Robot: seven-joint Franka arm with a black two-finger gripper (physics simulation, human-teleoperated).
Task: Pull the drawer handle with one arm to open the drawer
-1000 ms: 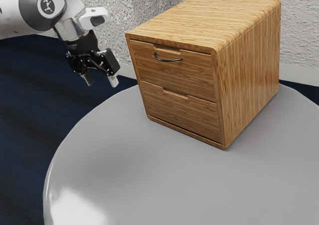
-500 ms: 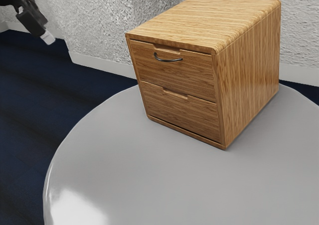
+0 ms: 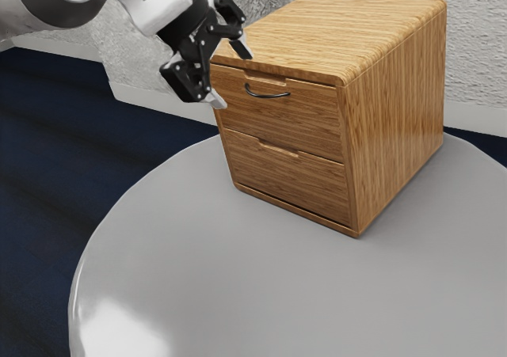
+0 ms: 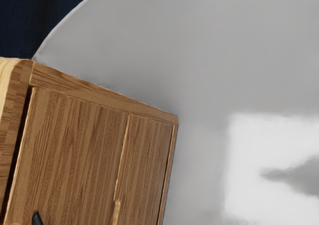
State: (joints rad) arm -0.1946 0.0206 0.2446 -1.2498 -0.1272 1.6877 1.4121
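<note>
A wooden two-drawer cabinet (image 3: 356, 48) stands on a round grey table (image 3: 238, 286). Its top drawer (image 3: 293, 115) sits flush with the front and carries a thin dark metal handle (image 3: 267, 95). The lower drawer (image 3: 289, 167) is flush too. My black gripper (image 3: 228, 74) is open at the cabinet's upper front corner on the exterior view's left, a little short of the handle. One fingertip is near the top edge, the other lower beside the drawer front. Nothing is gripped. The wrist view looks down the cabinet front (image 4: 75, 160), with a dark bit of the handle (image 4: 36, 218) at its edge.
The grey table (image 4: 224, 60) spreads in front of the cabinet. Dark blue floor (image 3: 55, 159) lies past the table's edge on the exterior view's left. A rough white wall (image 3: 158, 64) rises behind.
My arm swung up and away to the exterior view's upper left, then came back to the cabinet's front corner with the hand turned. The drawers have not moved.
</note>
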